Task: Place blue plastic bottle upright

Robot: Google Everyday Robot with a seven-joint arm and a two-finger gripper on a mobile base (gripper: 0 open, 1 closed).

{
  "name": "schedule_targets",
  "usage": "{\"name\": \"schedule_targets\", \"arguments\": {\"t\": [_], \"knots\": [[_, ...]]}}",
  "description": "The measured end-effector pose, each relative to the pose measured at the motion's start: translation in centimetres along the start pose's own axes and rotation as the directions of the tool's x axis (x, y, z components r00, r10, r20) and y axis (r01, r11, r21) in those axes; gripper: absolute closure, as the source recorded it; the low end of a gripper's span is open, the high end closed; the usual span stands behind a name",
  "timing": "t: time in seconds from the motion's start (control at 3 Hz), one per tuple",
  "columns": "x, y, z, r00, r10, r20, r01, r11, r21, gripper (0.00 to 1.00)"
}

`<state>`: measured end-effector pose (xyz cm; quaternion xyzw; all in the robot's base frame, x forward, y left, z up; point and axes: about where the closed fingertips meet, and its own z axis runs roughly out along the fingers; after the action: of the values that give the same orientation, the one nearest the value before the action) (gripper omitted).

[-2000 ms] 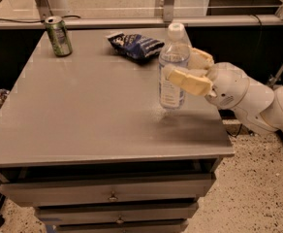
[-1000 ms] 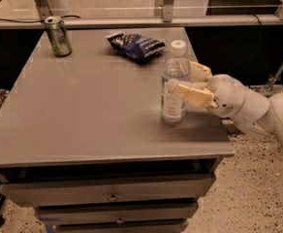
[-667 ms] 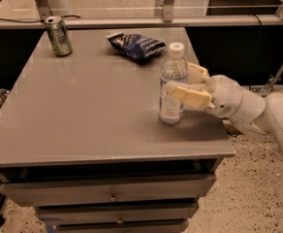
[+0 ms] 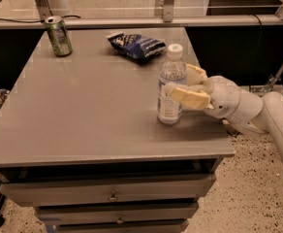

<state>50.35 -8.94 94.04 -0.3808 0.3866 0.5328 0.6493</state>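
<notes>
The blue plastic bottle (image 4: 169, 108), clear with a white cap and a pale label, stands upright on the grey table (image 4: 83, 106) near its right edge. My gripper (image 4: 177, 83) reaches in from the right at the bottle's mid-height. One cream finger (image 4: 189, 96) lies across the bottle's front and the other (image 4: 196, 74) sits behind it. The jaws are opening around the bottle. Its base rests on the tabletop.
A green drink can (image 4: 58, 35) stands at the table's back left corner. A dark blue snack bag (image 4: 136, 45) lies at the back, just behind the bottle. Drawers (image 4: 112, 195) sit under the tabletop. The table's right edge is close to the bottle.
The bottle, held in my gripper, came down and slightly forward until its base met the tabletop. It has barely moved over the last frames.
</notes>
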Motion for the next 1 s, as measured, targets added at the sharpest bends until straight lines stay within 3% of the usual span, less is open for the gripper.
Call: {"name": "schedule_targets", "arguments": {"t": [0.33,0.67,1.0], "knots": [[0.10,0.03,0.10,1.000,0.004,0.000,-0.004,1.0000,-0.008,0.13],[0.10,-0.02,0.12,1.000,0.007,-0.002,-0.007,0.9999,-0.013,0.00],[-0.08,-0.03,0.00,1.000,0.003,-0.002,-0.003,0.9999,-0.010,0.00]]}}
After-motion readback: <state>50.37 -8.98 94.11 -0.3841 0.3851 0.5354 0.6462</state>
